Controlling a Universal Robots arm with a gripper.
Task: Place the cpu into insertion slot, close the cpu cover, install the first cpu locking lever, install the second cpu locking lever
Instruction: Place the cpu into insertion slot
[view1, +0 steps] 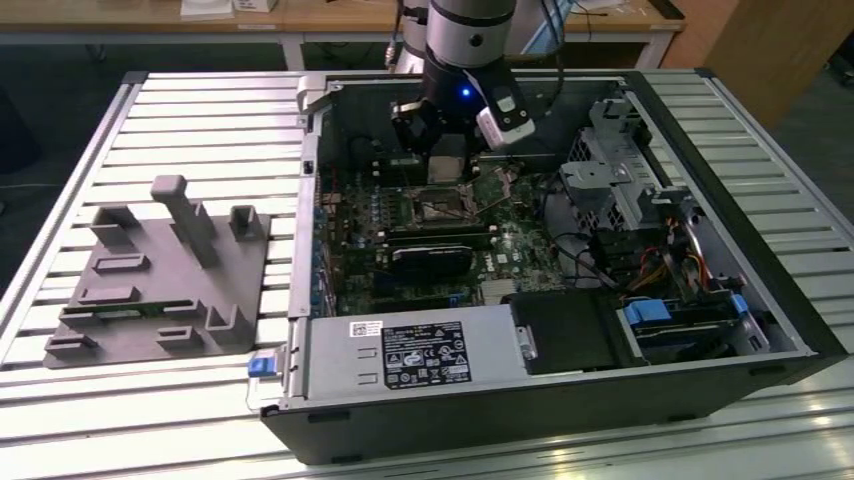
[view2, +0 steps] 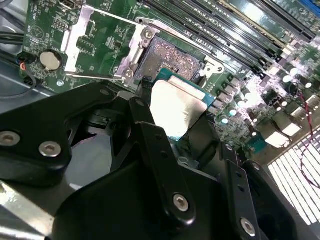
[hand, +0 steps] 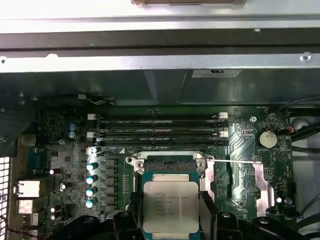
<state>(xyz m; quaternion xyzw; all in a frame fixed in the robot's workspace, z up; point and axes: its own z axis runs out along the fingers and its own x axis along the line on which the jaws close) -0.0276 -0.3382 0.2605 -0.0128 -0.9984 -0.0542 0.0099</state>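
- Arm (view1: 467, 35) hung near vertical in the exterior view, wrist pointing down.
- Gripper (view1: 447, 160) faced straight down, low.
- In the first wrist view, black fingers (hand: 133, 212) were clamped on two opposite edges of the cpu (hand: 171, 207), held flat.

A robotics lab or workshop: an open desktop computer case (view1: 534, 410) lies on a slatted aluminium worktable (view1: 200, 120) beside a grey fixture plate (view1: 160, 285), under a robot arm (view1: 467, 40), with wooden desks (view1: 334, 15) behind.
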